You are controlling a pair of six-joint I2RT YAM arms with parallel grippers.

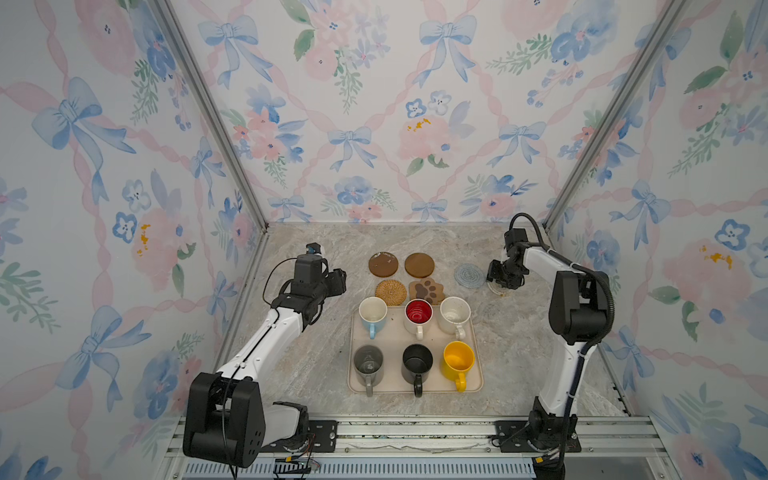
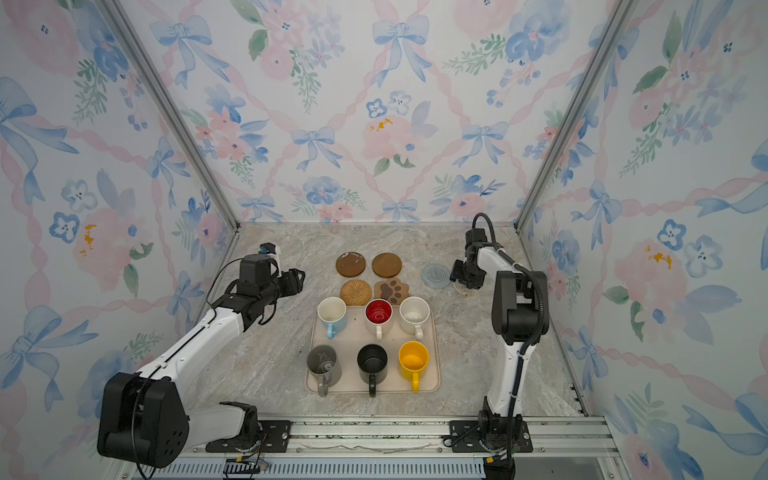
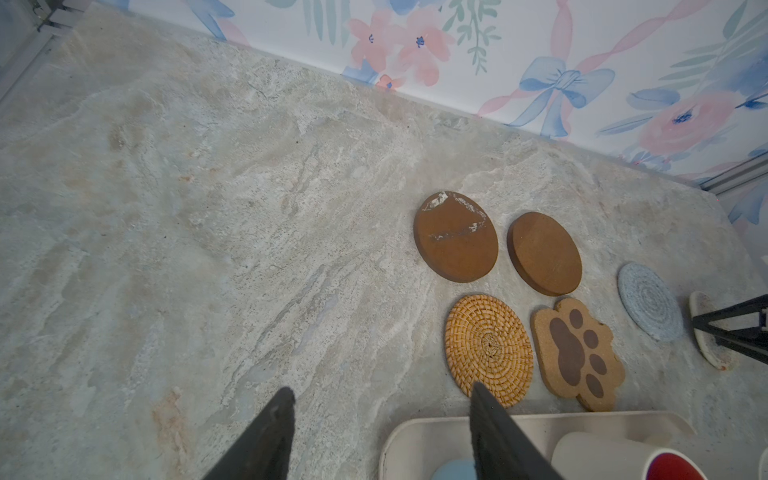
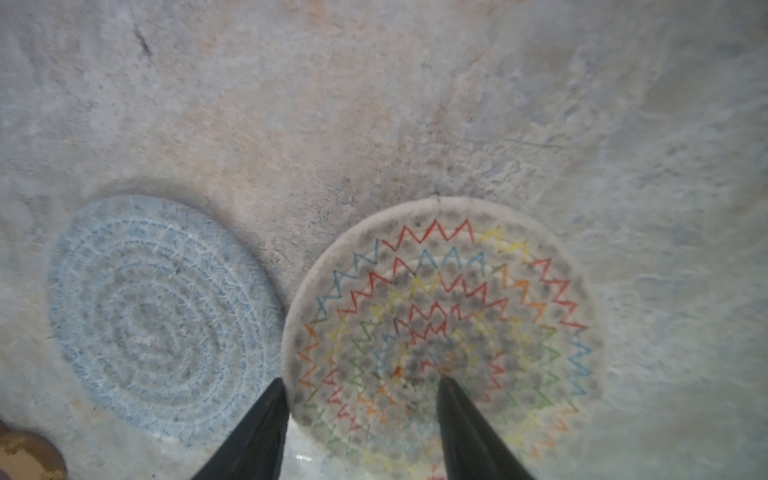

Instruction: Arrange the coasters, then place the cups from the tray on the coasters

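Two hands with jaws apart, right hand point(image 4: 361, 380) straddling the rim of the cream coaster point(image 4: 457, 291) on the desk point(image 4: 374, 104), blue-grey coaster point(image 4: 158, 316) just beside it, left hand point(image 3: 382, 386) over bare desk by the tray point(image 3: 415, 428).

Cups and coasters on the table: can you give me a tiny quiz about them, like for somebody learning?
1. True or false: the yellow cup stands on the tray.
2. Which cup stands between the yellow cup and the grey cup? A white, B black, C blue.
3. Fill in: the right gripper is above the ___ coaster, next to the blue coaster.
Key: 1 true. 2 B, the black cup. 3 cream: the cream coaster with coloured zigzags.
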